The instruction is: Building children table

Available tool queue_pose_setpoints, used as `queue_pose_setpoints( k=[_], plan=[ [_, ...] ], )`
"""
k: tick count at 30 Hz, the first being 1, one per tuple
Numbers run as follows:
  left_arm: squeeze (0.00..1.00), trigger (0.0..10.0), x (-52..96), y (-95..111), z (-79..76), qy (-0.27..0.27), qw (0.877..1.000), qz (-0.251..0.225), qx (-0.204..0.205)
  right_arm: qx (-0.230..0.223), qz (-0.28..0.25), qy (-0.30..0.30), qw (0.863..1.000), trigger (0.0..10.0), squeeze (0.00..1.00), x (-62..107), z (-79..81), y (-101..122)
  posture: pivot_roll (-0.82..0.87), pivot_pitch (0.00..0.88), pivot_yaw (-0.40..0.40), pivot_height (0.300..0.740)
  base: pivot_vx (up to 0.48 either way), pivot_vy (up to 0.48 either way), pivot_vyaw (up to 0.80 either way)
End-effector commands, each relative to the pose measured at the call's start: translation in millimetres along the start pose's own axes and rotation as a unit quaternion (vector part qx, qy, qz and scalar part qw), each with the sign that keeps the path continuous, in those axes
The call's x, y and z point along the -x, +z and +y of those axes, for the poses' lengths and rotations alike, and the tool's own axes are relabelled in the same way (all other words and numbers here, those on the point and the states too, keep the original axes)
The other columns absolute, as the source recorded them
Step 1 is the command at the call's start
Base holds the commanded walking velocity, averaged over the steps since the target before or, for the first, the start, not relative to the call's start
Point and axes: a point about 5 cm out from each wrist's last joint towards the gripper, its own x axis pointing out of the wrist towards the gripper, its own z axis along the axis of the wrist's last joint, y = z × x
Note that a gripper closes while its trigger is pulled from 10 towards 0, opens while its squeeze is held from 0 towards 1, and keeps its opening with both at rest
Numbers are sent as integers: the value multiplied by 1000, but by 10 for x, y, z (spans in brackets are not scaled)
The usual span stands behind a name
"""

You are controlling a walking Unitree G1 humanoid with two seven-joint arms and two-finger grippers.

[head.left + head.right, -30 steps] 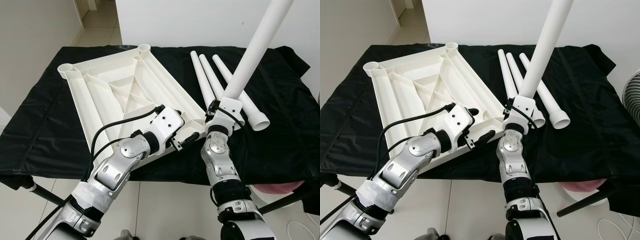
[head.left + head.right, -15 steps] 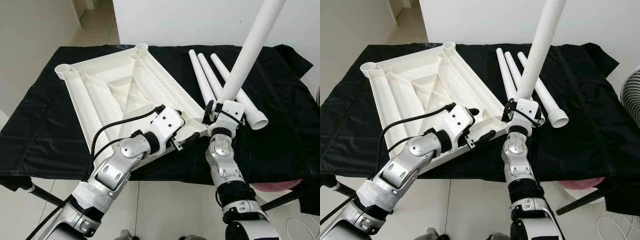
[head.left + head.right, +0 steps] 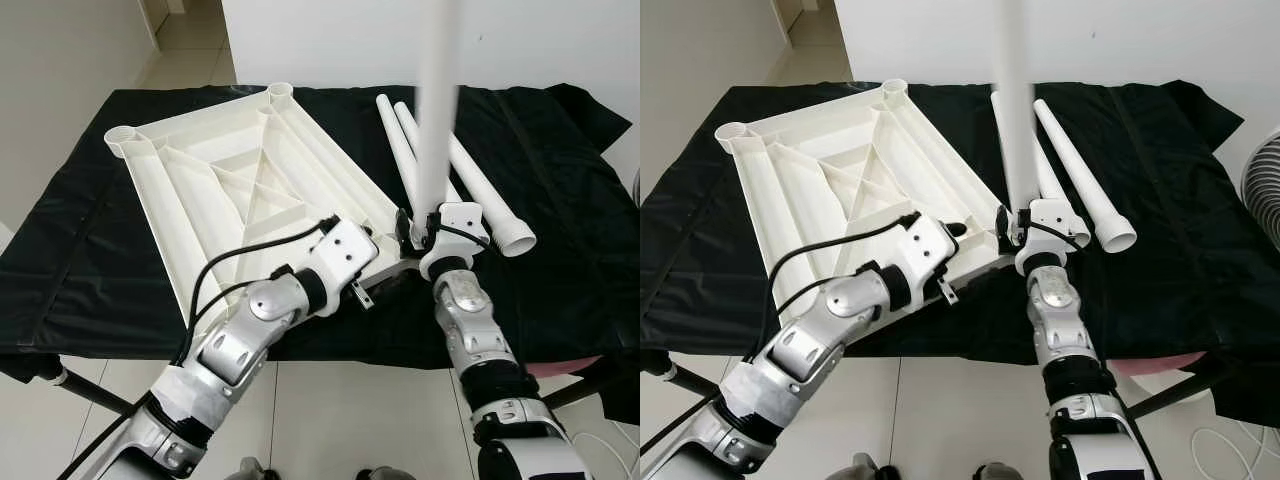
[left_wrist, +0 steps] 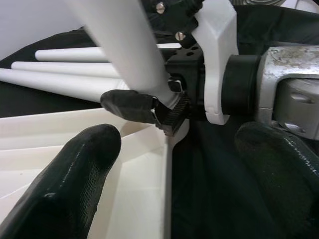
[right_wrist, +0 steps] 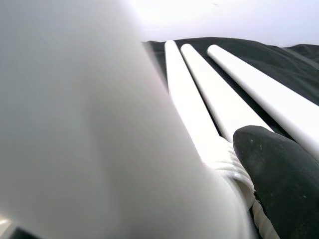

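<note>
1. Left eye view is showing a black cloth-covered table point(image 3: 90, 250) carrying all the parts.
2. A white plastic tabletop point(image 3: 250, 190) is lying upside down on the cloth, its ribbed underside facing up, with round leg sockets at its far corners.
3. A white table leg point(image 3: 435, 110) is standing nearly upright over the tabletop's near right corner, its lower end pinched by the right gripper point(image 3: 418, 228).
4. Three more spare legs point(image 3: 470, 185) are lying side by side on the cloth just right of the tabletop.
5. The left gripper point(image 3: 375, 283) is sitting at the tabletop's near edge beside that same corner; in the left wrist view its fingers point(image 4: 75, 179) are spread, one over the white panel, one over the cloth.
</note>
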Motion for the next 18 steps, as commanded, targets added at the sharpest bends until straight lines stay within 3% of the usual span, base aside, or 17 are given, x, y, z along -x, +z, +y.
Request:
queue_pose_setpoints(
  k=[1,2,3,4,17,18],
  plan=[
    [0,10000,17,-46,-79,-50,999,8,1,3,5,18,1000,10000,0,20,18,-28,-156,51,72,740,0,0,0],
    [0,10000,12,-44,-88,-51,999,7,1,5,4,30,1000,7137,0,20,-2,-21,-156,51,72,740,0,0,0],
    [0,10000,12,-44,-88,-51,999,7,1,5,4,30,1000,7137,0,20,-2,-21,-156,51,72,740,0,0,0],
    [0,10000,7,-43,-90,-52,999,7,1,0,1,40,999,0,0,18,-18,-13,-157,46,72,740,0,0,0],
    [0,10000,11,-31,-25,-40,999,6,-3,-19,6,47,999,0,0,-36,-91,7,-147,52,69,740,0,0,0],
    [0,10000,11,-20,-8,-37,999,4,-2,-26,9,40,999,2157,0,-45,-112,9,-143,53,68,740,0,0,0]
  ],
)
